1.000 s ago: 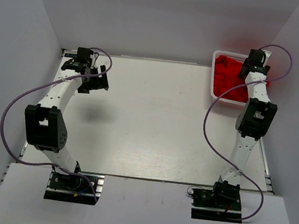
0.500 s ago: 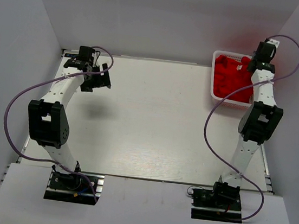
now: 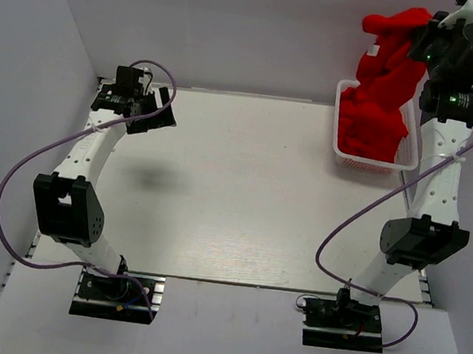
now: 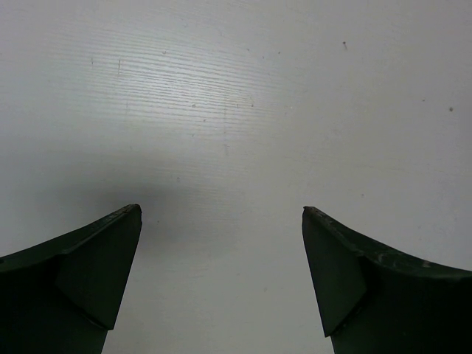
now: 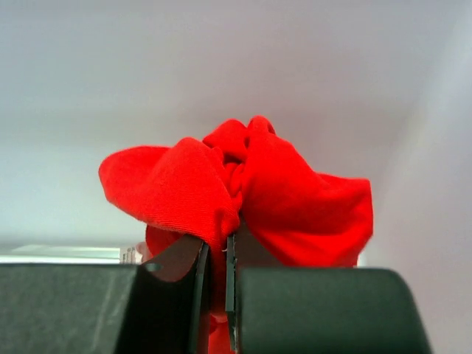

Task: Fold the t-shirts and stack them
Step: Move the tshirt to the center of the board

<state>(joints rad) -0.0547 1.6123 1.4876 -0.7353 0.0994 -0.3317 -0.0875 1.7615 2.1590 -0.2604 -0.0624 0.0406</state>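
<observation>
A bright red t-shirt (image 3: 389,58) hangs bunched from my right gripper (image 3: 428,35), which is raised high over the back right corner and shut on the cloth. In the right wrist view the red t-shirt (image 5: 295,199) bulges out above the gripper (image 5: 218,247), pinched between its nearly closed fingers. The t-shirt's lower part trails down into the basket, where more red t-shirts (image 3: 367,133) lie heaped. My left gripper (image 3: 159,116) hovers over the table's back left, open, with only bare tabletop between its fingers (image 4: 96,265).
The white lattice basket (image 3: 406,160) stands at the table's back right corner against the wall. Grey walls enclose the white table (image 3: 234,194) on three sides. The right arm stretches tall along the right edge.
My right gripper closed on a t-shirt in the basket and rose steeply, pulling the red cloth up out of it. The left gripper shifted slightly toward the back.
</observation>
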